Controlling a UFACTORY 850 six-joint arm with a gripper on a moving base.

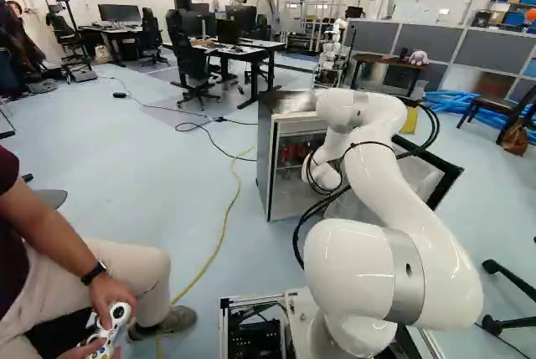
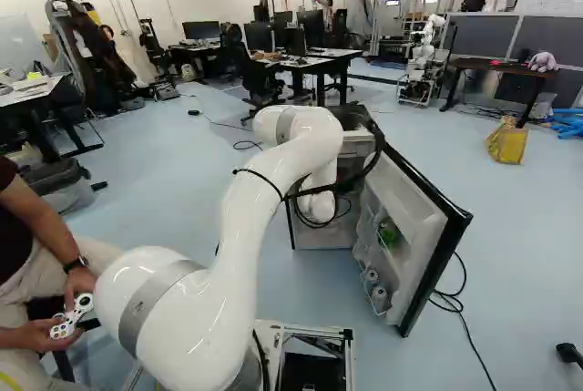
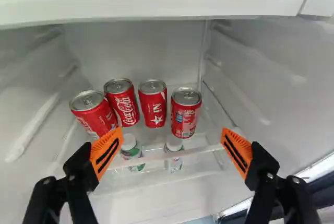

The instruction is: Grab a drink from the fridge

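Grey-sided, white-lined fridge stands open; your white jointed arm reaches in. Your black-and-orange two-fingered gripper is spread wide. Ahead of it, four red metal drink cans stand on a clear shelf.

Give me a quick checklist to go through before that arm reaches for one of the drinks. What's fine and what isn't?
1. Fridge door open: ok, swung wide.
2. End effector open and holding nothing: ok.
3. Drinks in sight: ok, four upright red cans are ahead of it.
4. Room for a finger on both sides of the chosen can: cannot tell; the cans stand close together.
5. Arm's cables free of snags: cannot tell; they hang in loops near the fridge.
6. Person's hands away from the fridge: ok, they are on a controller.
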